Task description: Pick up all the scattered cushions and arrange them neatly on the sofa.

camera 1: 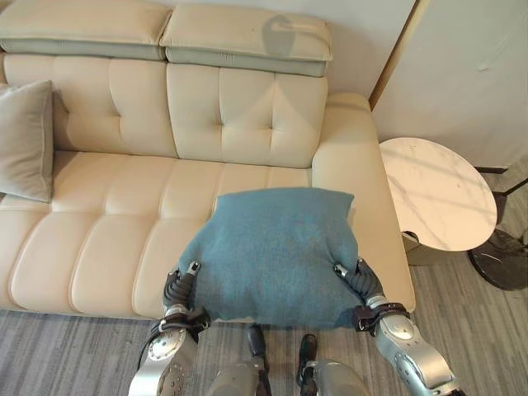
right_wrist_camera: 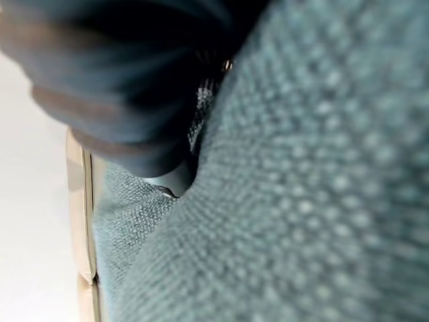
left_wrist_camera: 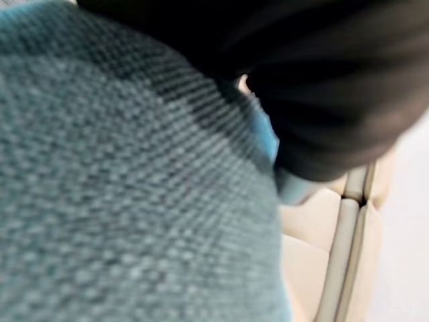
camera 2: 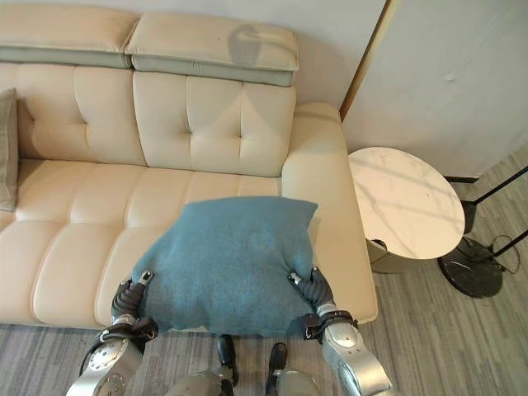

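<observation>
Teal cushion [camera 1: 272, 252] held between left hand [camera 1: 183, 285] and right hand [camera 1: 361, 280] over sofa [camera 1: 107, 223] seat front. Hands visible at its left and right sides, gripping it. Risk imo: loose hold, cushion slides off edge onto floor [camera 1: 66, 355].

Arms: two, silver-grey metal shells, rounded.
Left hand [camera 1: 181, 287]: dark ribbed cover over back and wrist, small silver fitting at its top.
Right hand [camera 1: 363, 282]: matching dark ribbed cover, silver fitting likewise.
Wrist collars: black bands above silver housings with round screw points.
</observation>
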